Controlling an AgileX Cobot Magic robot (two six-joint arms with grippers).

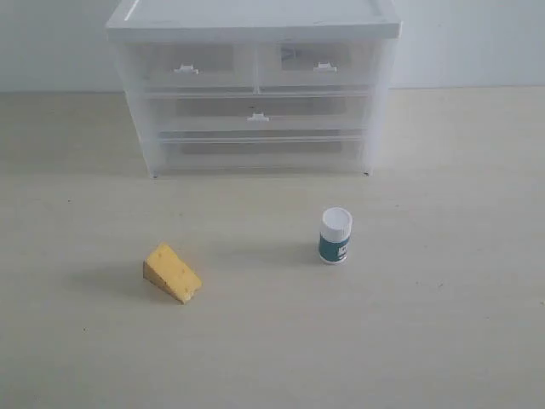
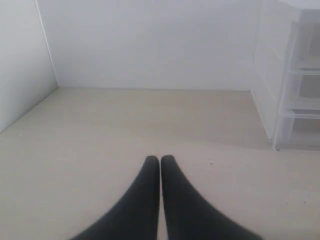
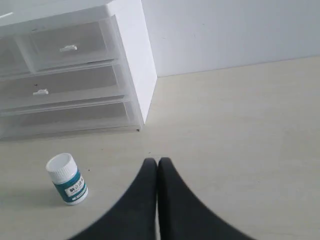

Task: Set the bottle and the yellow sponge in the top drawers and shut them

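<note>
The yellow sponge, a cheese-like wedge, lies on the table at the front left. The bottle with its white cap and teal label stands upright right of centre; the right wrist view shows the bottle too. Both top drawers, left and right, are pushed in, in the white chest at the back. My left gripper is shut and empty over bare table. My right gripper is also shut and empty, apart from the bottle. Neither gripper shows in the exterior view.
The white chest has two wider drawers below the top pair, both pushed in. A white wall runs behind the table, and a side wall stands on the left.
</note>
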